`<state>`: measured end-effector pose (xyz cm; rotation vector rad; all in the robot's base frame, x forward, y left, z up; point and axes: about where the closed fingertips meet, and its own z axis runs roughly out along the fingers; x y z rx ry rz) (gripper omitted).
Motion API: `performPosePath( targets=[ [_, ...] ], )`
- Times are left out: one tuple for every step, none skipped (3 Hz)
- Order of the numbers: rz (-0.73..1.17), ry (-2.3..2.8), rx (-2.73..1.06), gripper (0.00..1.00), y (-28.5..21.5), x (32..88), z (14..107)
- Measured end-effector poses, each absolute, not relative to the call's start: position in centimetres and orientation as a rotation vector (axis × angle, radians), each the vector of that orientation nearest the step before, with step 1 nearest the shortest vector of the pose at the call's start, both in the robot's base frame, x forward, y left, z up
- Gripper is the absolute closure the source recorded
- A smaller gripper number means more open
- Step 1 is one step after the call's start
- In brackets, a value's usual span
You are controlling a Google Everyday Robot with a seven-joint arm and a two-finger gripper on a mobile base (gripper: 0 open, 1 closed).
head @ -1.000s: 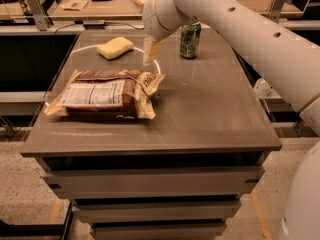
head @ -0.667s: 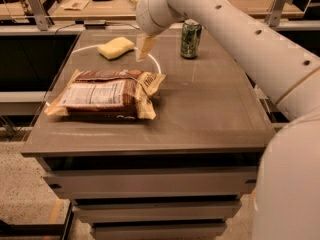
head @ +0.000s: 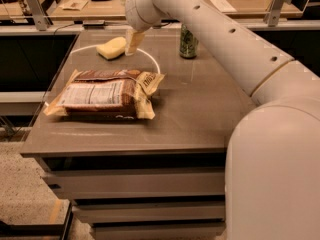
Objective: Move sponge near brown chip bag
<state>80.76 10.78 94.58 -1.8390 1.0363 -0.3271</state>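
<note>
The sponge (head: 111, 48), a small pale-yellow foam block, lies on the far left part of the brown table (head: 200, 114). The brown chip bag (head: 102, 94) lies flat nearer the front left, its white label panel facing up. My gripper (head: 133, 43) hangs from the white arm just right of the sponge, its cream fingers pointing down well above the table. It holds nothing that I can see.
A green drink can (head: 188, 43) stands at the far middle of the table. A thin white cable loop (head: 150, 59) lies on the table around the sponge. Desks with papers stand behind the table. The arm's bulk fills the right side.
The gripper has moved left and farther back, from above the bag's right end to right beside the sponge. The sponge, bag and can have not moved.
</note>
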Motion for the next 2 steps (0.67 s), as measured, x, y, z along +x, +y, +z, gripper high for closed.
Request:
performPosePath(
  targets=[
    [-0.318,1.007,-1.872,0.00,12.6,82.1,93.9],
    [-0.326,0.970,-1.910,0.00,13.9,82.9,93.3]
  ],
)
